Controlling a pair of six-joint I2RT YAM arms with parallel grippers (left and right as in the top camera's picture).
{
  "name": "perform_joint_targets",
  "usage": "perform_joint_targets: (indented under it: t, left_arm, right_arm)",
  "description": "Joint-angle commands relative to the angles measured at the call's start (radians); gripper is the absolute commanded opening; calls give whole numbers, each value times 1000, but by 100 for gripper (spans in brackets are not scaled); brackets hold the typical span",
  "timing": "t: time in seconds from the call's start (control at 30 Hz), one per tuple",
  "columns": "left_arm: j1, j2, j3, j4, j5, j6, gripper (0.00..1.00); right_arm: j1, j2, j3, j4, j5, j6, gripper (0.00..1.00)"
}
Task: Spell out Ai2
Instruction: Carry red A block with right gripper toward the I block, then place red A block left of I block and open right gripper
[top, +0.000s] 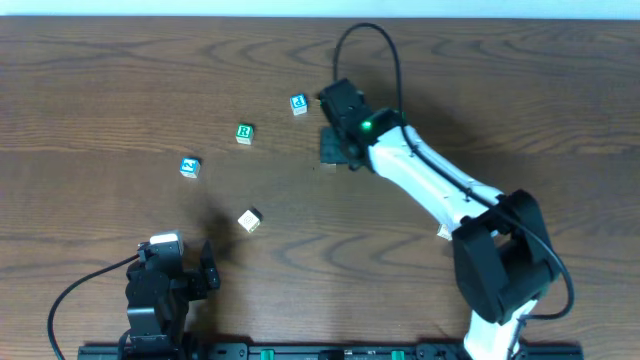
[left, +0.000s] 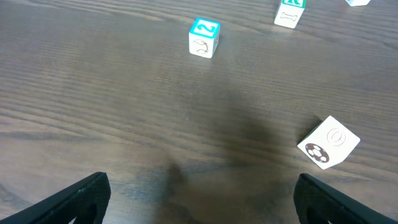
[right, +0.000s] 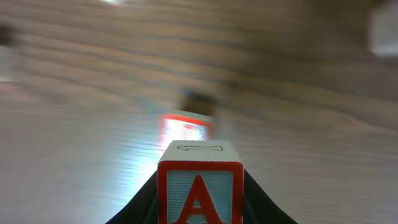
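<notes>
A cube (right: 199, 186): pinched in right hand (top: 338, 145). 2 cube (top: 190, 167): on desk (top: 100, 100), 12 o'clock of spread left hand (left: 202, 199), nearer it; 9 o'clock of right.

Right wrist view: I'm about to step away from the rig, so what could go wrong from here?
1. The A cube is clamped in the right gripper. The view is blurred, hinting at motion, so the cube might slip or twist.
2. In the overhead view, the d cube lies close beside that gripper and could be knocked.
3. The R cube lies near the 2 cube, so a wrong pick seems possible.
</notes>
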Motion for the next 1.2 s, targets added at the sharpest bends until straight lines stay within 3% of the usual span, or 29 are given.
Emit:
perform_joint_targets:
  t: [0.0,0.23,0.33,1.17]
  left_arm:
    - [4,-6,-8,-8,-14,4,95]
    - [4,-6,-8,-8,-14,4,95]
    - [4,-6,-8,-8,-14,4,95]
    - [4,-6,-8,-8,-14,4,95]
  right_arm:
    - [64,75,135,-13,-6,16,2]
    - [121,266,430,-192,77,67,1]
    - [113,302,435,-200,67,141,1]
    - [98,383,428,-254,104,265,1]
